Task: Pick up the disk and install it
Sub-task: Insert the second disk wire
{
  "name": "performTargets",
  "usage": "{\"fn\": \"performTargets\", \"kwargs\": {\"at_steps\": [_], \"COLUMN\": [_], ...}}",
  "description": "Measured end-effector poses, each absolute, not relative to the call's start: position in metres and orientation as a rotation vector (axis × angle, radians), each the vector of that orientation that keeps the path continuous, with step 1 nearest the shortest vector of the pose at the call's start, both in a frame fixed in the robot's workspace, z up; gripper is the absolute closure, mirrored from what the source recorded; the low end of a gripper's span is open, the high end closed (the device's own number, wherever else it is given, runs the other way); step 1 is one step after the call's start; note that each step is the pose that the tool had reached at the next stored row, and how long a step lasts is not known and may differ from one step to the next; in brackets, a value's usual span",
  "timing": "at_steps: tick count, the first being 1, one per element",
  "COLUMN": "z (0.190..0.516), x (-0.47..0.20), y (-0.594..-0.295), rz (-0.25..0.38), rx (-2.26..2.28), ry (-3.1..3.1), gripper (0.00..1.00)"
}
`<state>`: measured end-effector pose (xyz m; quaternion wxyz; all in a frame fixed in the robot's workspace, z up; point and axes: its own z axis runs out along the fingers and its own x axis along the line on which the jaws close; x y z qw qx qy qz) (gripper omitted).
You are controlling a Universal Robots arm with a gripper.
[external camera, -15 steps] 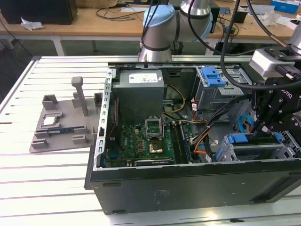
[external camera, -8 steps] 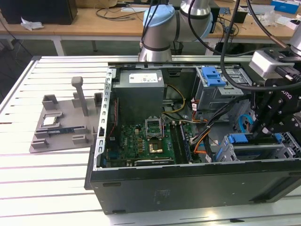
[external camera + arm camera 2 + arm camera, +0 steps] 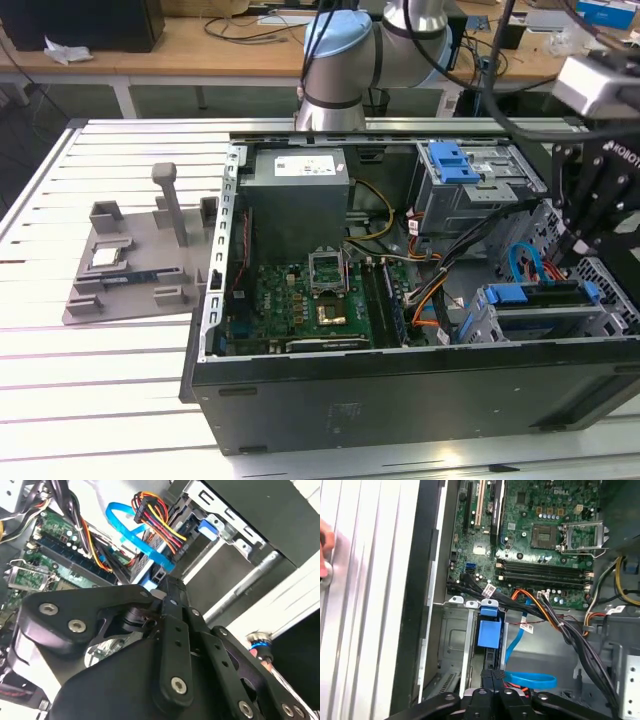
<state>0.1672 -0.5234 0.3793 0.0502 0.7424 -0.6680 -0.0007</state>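
Observation:
The disk (image 3: 545, 297) stands on edge in the lower drive bay at the exterior view's right end of the open computer case. Its blue bracket runs along the top edge. In the first wrist view the bracket's blue end (image 3: 489, 630) sits in the metal bay slot. My gripper (image 3: 572, 250) hangs just above the disk. Its black fingers (image 3: 488, 676) are pressed together, shut, right at the disk's near edge with nothing held between them. In the second wrist view the gripper (image 3: 167, 587) points at the bay under a bundle of cables.
A blue data cable (image 3: 530, 680) and orange-and-black power wires (image 3: 555, 620) cross the bay beside the disk. The motherboard (image 3: 310, 300), the power supply (image 3: 298, 195) and an upper cage with a blue latch (image 3: 450, 160) share the case. A grey fixture (image 3: 120, 260) lies on the slatted table. A hand (image 3: 324, 550) rests at the table's edge.

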Motion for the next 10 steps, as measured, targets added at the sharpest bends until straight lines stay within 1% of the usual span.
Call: {"fn": "performTargets", "kwargs": {"at_steps": [1, 3, 10], "z": [0.3825, 0.3871, 0.3878], "x": [0.1672, 0.1672, 0.1672], "y": [-0.5233, -0.5233, -0.5233], "rz": [-0.002, -0.002, -0.002], "rx": [2.261, 2.261, 2.261], "ry": [-2.034, -2.034, -2.034], "gripper": [0.89, 0.89, 0.89]}}
